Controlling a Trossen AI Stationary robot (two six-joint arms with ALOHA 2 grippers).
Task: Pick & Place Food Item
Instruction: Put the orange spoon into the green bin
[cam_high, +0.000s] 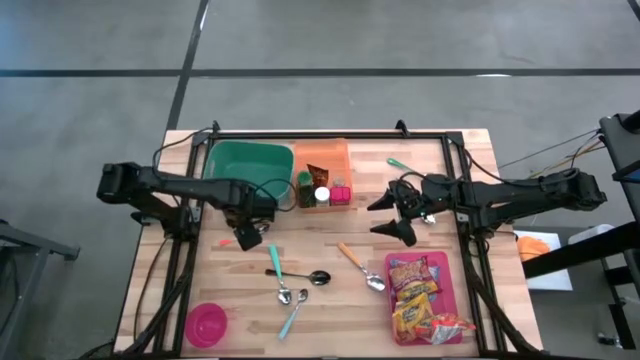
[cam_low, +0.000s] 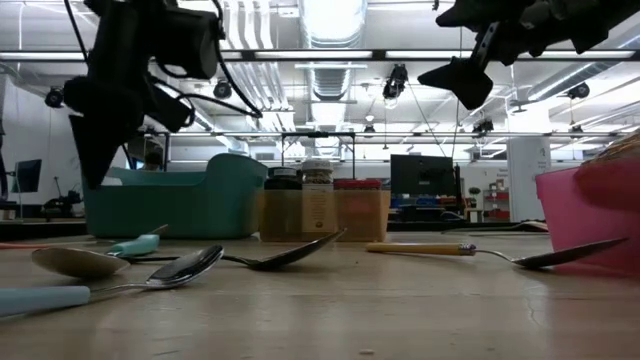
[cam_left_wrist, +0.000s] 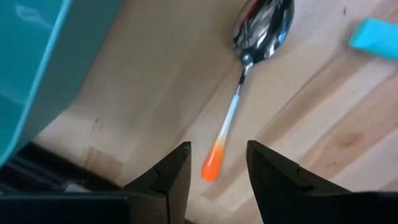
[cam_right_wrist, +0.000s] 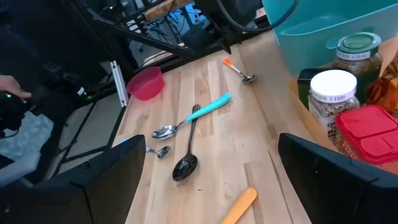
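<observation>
Two arms over a wooden table (cam_high: 330, 300), seen from above. The food items are snack packets (cam_high: 418, 298) lying in a pink tray (cam_high: 448, 268) at the table's near right corner. More food, jars (cam_high: 321, 195) and a red-lidded box (cam_right_wrist: 372, 133), stands in an orange bin (cam_high: 330, 155) at the back centre, just beside a green tub (cam_high: 245, 165).

The right gripper (cam_high: 392, 216) hangs above the board between the bin and the tray, jaws spread wide and empty. The tray lies just toward the near edge from it, and slightly outward; most packets' long axes run roughly from left to right. This arm is clearly the nearer one to the packets, and in my judgement the pick falls to it: a short reach forward and a descent.

The left gripper (cam_left_wrist: 214, 171) hovers by the tub's front corner, partly open and holding nothing. Directly below its fingers (cam_left_wrist: 173, 177) lies a small spoon (cam_left_wrist: 249, 81) with an orange tip, its handle pointing toward the gripper. It is well apart from the tray, with several more spoons (cam_high: 300, 285) in between.

A pink bowl (cam_high: 207, 323) sits at the near left corner. Which packet is meant cannot be told.
</observation>
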